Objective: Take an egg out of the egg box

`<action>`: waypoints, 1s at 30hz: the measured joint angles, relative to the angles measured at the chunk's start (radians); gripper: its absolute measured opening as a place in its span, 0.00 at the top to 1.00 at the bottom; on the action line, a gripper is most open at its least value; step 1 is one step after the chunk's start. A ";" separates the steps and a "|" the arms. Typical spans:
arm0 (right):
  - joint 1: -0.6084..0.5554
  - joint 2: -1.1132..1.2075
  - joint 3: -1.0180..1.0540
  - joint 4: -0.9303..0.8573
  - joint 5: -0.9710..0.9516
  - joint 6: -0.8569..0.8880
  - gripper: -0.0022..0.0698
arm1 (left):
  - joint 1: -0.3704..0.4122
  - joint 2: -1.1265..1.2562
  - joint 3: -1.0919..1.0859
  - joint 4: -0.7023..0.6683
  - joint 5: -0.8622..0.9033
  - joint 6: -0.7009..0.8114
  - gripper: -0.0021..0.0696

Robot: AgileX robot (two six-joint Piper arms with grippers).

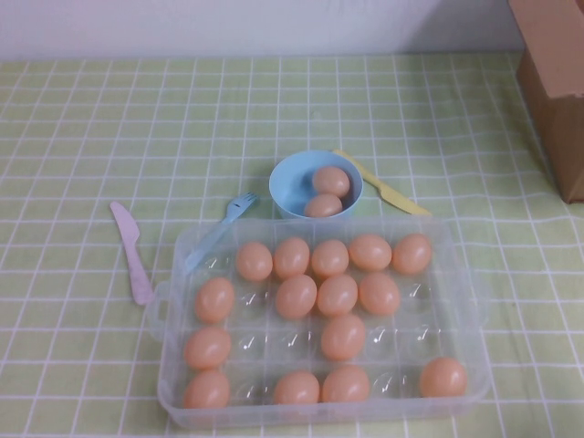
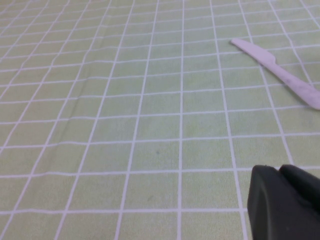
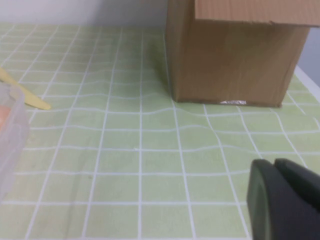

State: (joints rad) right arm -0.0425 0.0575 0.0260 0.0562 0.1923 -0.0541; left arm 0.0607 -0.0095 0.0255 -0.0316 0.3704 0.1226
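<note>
High view: the clear egg box (image 1: 173, 301) sits at six o'clock on the green-checked tabletop (image 1: 73, 137), holding peach eggs; one egg (image 1: 443, 377) lies alone at its five o'clock corner, easiest to reach. It looks light, smooth, slippery and fragile, so grip it gently across its middle. A blue bowl (image 1: 283, 178) with two eggs stands at twelve o'clock. Left wrist view: the left gripper (image 2: 285, 205) hovers near a pink knife (image 2: 280, 72); its jaws are closed and empty. Right wrist view: the right gripper (image 3: 285, 200) hovers before a cardboard box (image 3: 235, 55); its jaws are likewise closed and empty.
</note>
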 joint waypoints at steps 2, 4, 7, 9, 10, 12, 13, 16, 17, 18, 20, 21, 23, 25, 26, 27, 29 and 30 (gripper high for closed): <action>-0.004 -0.021 0.000 -0.056 0.036 0.060 0.99 | 0.000 0.000 0.000 0.000 0.000 0.000 0.98; -0.013 -0.040 0.000 -0.070 0.076 0.085 0.99 | 0.000 0.000 0.000 0.000 0.000 0.000 0.98; -0.020 -0.060 0.000 -0.078 0.139 0.096 0.99 | 0.000 0.000 0.000 0.000 0.000 0.000 0.98; -0.020 -0.063 0.000 -0.078 0.156 0.098 0.99 | 0.000 0.000 0.000 0.000 0.000 0.000 0.98; -0.020 -0.063 0.000 -0.078 0.158 0.098 0.99 | 0.000 0.000 0.000 0.000 0.000 0.000 0.98; -0.020 -0.063 0.000 -0.078 0.162 0.098 0.99 | 0.000 0.000 0.000 0.000 0.000 0.000 0.98; -0.020 -0.063 0.000 -0.078 0.166 0.098 0.99 | 0.000 0.000 0.000 0.000 0.000 0.000 0.98; -0.020 -0.063 0.000 -0.078 0.168 0.098 0.99 | 0.000 0.000 0.000 0.000 0.000 0.000 0.98; -0.020 -0.063 0.000 -0.078 0.169 0.098 0.99 | 0.000 0.000 0.000 0.000 0.000 0.000 0.98; -0.020 -0.063 0.000 -0.078 0.169 0.098 0.99 | 0.000 0.000 0.000 0.000 0.000 0.000 0.98; -0.020 -0.063 0.000 -0.078 0.169 0.098 0.99 | 0.000 0.000 0.000 0.000 0.000 0.000 0.98; -0.020 -0.063 0.000 -0.078 0.169 0.098 0.99 | 0.000 0.000 0.000 0.000 0.000 0.000 0.98; -0.020 -0.063 0.000 -0.078 0.169 0.098 0.99 | 0.000 0.000 0.000 0.000 0.000 0.000 0.98; -0.020 -0.063 0.000 -0.078 0.169 0.098 0.99 | 0.000 0.000 0.000 0.000 0.000 0.000 0.98; -0.020 -0.063 0.000 -0.078 0.169 0.098 0.99 | 0.000 0.000 0.000 0.000 0.000 0.000 0.98; -0.020 -0.063 0.000 -0.078 0.169 0.098 0.99 | 0.000 0.000 0.000 0.000 0.000 0.000 0.98; -0.020 -0.063 0.000 -0.078 0.169 0.098 0.99 | 0.000 0.000 0.000 0.000 0.000 0.000 0.98; -0.020 -0.063 0.000 -0.078 0.169 0.098 0.99 | 0.000 0.000 0.000 0.000 0.000 0.000 0.98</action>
State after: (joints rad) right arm -0.0627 -0.0055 0.0260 -0.0219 0.3612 0.0438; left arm 0.0607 -0.0095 0.0255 -0.0316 0.3704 0.1226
